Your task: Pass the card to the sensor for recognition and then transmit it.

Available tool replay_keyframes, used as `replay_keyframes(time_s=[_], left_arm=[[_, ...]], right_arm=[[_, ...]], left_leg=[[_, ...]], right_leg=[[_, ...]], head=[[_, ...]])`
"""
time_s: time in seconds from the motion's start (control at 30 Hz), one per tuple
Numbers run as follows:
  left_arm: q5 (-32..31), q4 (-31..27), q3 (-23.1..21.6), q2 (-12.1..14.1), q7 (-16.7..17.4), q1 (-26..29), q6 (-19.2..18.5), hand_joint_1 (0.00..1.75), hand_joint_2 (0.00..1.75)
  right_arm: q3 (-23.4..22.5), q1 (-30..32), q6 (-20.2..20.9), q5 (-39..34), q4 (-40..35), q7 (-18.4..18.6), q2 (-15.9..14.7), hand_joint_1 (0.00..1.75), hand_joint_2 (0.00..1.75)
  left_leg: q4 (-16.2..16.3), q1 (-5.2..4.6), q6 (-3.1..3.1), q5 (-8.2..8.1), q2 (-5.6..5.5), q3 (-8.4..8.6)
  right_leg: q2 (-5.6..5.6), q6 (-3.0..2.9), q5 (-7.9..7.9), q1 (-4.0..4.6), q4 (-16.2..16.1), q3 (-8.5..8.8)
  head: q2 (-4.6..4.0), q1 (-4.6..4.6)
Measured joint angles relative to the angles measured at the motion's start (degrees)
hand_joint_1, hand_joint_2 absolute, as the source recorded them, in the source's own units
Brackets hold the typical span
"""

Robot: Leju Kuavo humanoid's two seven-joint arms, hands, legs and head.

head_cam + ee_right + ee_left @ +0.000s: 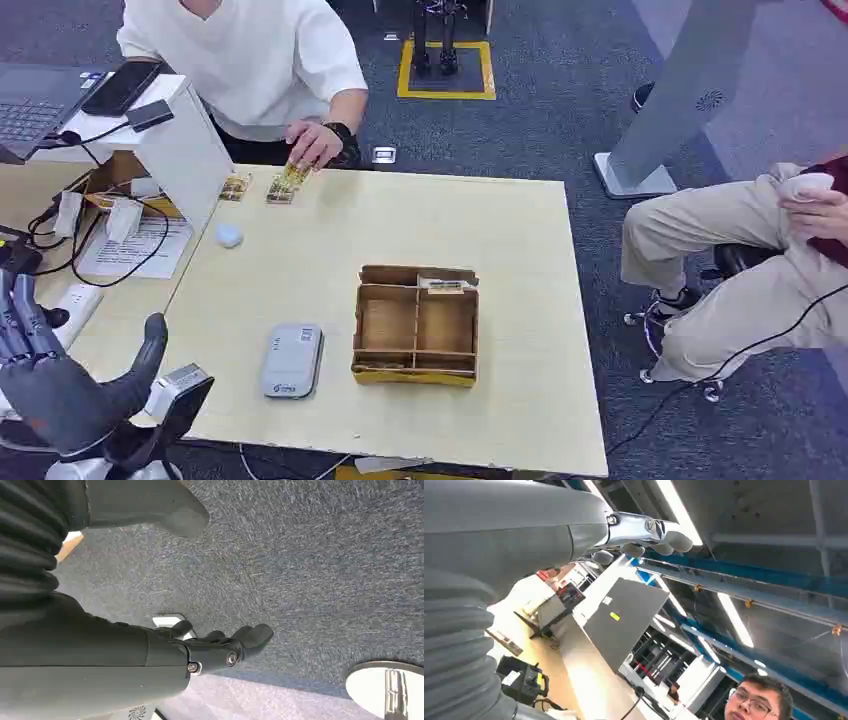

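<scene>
Two small cards lay near the far left corner of the table (520, 300), and the one I judged to be mine to fetch, the card (285, 184), sat just under the fingers of a person's hand (312, 142) at the far edge. A second card (234, 187) lay just beside it, closer to the left edge. The card's long axis ran roughly from the near edge toward the far edge, tilted slightly, its far end pointing at the person in the white shirt.

From my left hand (55, 385) the card lay well apart, forward and to the right, across the whole depth of the table. My left hand hovered off the near left corner, fingers apart and empty, the thumb raised. My right hand (220, 645) hung down over the carpet, fingers loosely curled and apart, nothing in them. I judged the left hand the nearer one, so the reach would fall to it, going diagonally toward the far edge.

The sensor (292, 360), a grey flat box, rested near the near edge, between my left hand and the cardboard tray (416, 325), which stood toward the middle of the table. A small white puck (229, 236) lay near the left edge. A second person sat off the right side, on a chair.
</scene>
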Motion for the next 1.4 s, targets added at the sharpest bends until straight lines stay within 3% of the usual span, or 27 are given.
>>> replay_keyframes(time_s=[0.17, 0.33, 0.43, 0.57, 1.03, 1.4], left_arm=[[-2.12, 0.44, 0.00, 0.07, -0.68, -1.18, 0.00, 0.00, 1.75], [-12.90, 1.77, 0.00, 0.26, 3.74, -2.52, -0.02, 0.00, 1.75], [-15.37, 2.43, -0.07, 0.26, 6.15, -3.08, -0.02, 0.00, 1.75], [-15.93, 5.07, -0.17, 0.46, 8.59, -4.82, -0.02, 0.00, 1.75], [-17.20, 10.16, -0.17, 0.74, 8.66, -8.60, -0.02, 0.00, 1.75], [-18.47, 16.00, -0.20, 0.74, 11.10, -15.38, -0.02, 0.00, 1.75]], right_arm=[[0.02, -0.16, 0.00, 0.57, 0.00, 0.28, 0.00, 0.00, 1.75], [0.04, -0.64, 0.00, 1.27, 0.00, 1.05, 0.00, 0.00, 1.75], [0.11, -0.80, 0.02, 1.70, 0.00, 1.20, 0.00, 0.00, 1.75], [0.46, -1.35, 0.00, 2.54, 0.00, 1.90, 0.00, 0.00, 1.75], [1.64, -2.03, 0.02, 3.26, 0.00, 2.67, 0.00, 0.00, 1.75], [3.04, -2.94, 0.00, 4.31, 0.00, 3.98, -0.11, 0.00, 1.75]], left_leg=[[0.00, 0.00, 0.00, 0.00, 0.03, 0.00], [0.00, 0.00, 0.00, 0.01, 0.07, 0.03], [0.01, 0.00, 0.00, 0.00, 0.09, 0.04], [0.01, 0.00, 0.00, 0.01, 0.09, 0.04], [0.01, 0.00, 0.00, 0.01, 0.11, 0.04], [0.02, 0.00, 0.00, 0.03, 0.12, 0.05]], right_leg=[[0.04, 0.00, 0.00, 0.00, 0.00, 0.00], [0.08, -0.01, 0.02, 0.00, 0.00, 0.00], [0.11, -0.01, 0.02, 0.00, 0.00, 0.00], [0.11, -0.01, 0.03, 0.00, 0.00, -0.01], [0.14, -0.01, 0.04, 0.00, 0.00, -0.01], [0.16, -0.01, 0.07, 0.00, 0.01, 0.01]], head=[[0.02, 0.00], [0.02, 0.02], [0.00, 0.00], [0.00, 0.02], [0.02, 0.00], [0.00, 0.00]])
